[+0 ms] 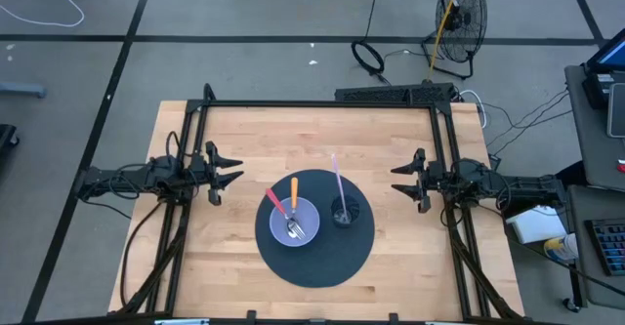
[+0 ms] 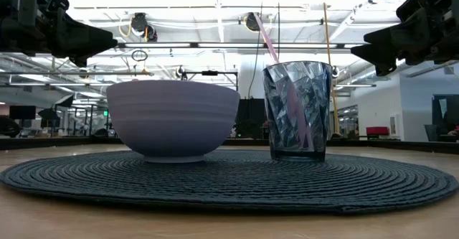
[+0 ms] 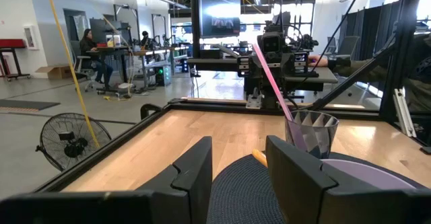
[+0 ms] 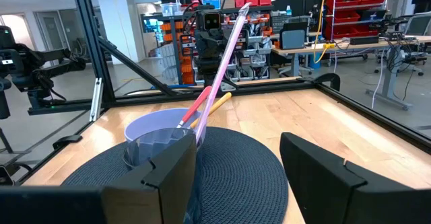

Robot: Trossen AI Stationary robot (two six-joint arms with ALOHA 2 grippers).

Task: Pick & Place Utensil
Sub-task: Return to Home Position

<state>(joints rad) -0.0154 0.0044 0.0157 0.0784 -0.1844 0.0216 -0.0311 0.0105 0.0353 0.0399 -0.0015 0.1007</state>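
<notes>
A lavender bowl [image 1: 293,221] sits on a dark round woven mat [image 1: 314,263] and holds a red-handled utensil [image 1: 274,202] and an orange-handled utensil [image 1: 293,195], their metal heads down in the bowl and handles leaning on its rim. Beside it on the mat stands a dark faceted cup [image 1: 343,211] with a pink utensil [image 1: 336,177] leaning out of it. My left gripper [image 1: 230,169] hovers open above the table's left side. My right gripper [image 1: 398,180] hovers open at the right side. Both are well clear of the mat; in the low view the bowl [image 2: 172,119] and cup [image 2: 297,110] stand between them.
A black frame [image 1: 322,104] borders the wooden table's far, left and right sides. Bare wood lies around the mat on all sides. A fan [image 1: 459,13] and cables lie on the floor beyond the far edge. People sit at desks far off in the left wrist view [image 3: 91,46].
</notes>
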